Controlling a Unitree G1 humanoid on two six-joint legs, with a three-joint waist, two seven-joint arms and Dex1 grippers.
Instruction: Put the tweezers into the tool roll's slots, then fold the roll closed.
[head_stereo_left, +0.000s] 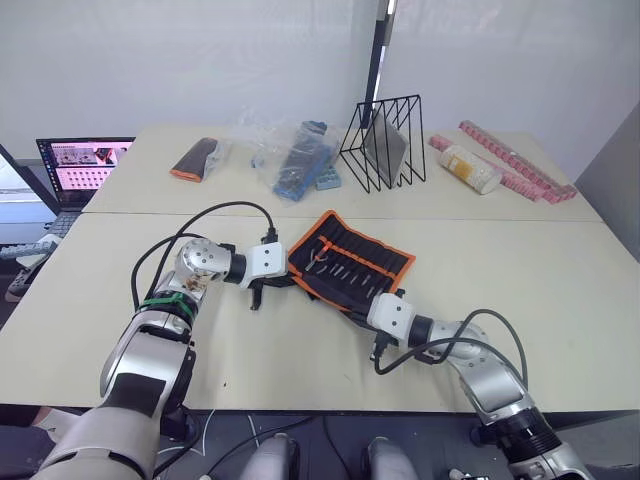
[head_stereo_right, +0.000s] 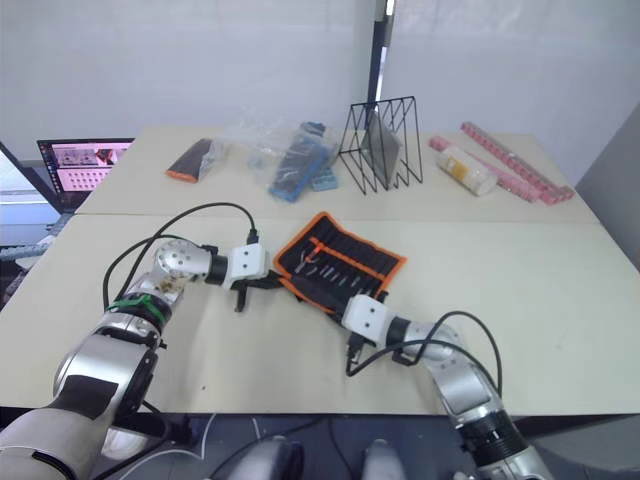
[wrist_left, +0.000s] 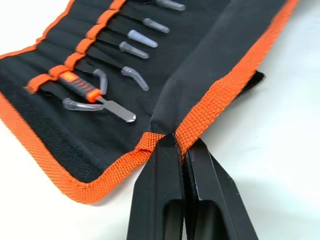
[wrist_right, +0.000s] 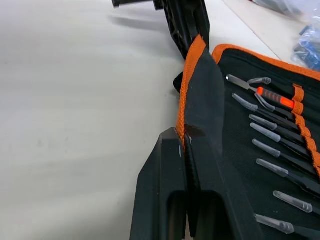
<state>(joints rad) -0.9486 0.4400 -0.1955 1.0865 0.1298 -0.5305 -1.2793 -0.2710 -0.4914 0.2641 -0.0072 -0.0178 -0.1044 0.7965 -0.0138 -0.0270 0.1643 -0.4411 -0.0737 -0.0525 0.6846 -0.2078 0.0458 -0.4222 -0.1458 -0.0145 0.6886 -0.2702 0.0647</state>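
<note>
The tool roll (head_stereo_left: 352, 257) lies open mid-table, black with orange binding. Several tweezers (wrist_left: 136, 49) with clear tip caps sit in its slots, beside an orange-handled tool (wrist_left: 79, 84). The roll's near flap (wrist_right: 204, 95) is raised off the table. My left gripper (wrist_left: 182, 142) is shut on the flap's orange edge at the roll's left corner (head_stereo_left: 288, 280). My right gripper (wrist_right: 182, 136) is shut on the same orange edge further along, at the roll's near right side (head_stereo_left: 362, 303). The right wrist view also catches the left gripper (wrist_right: 186, 25) at the flap's far end.
At the back stand a black wire rack (head_stereo_left: 383, 140), a clear bag of blue items (head_stereo_left: 300, 160), a small black-and-orange pouch (head_stereo_left: 195, 158), a white bottle (head_stereo_left: 470, 168) and pink strips (head_stereo_left: 520, 165). A laptop (head_stereo_left: 85, 165) sits far left. Black cables loop over both arms.
</note>
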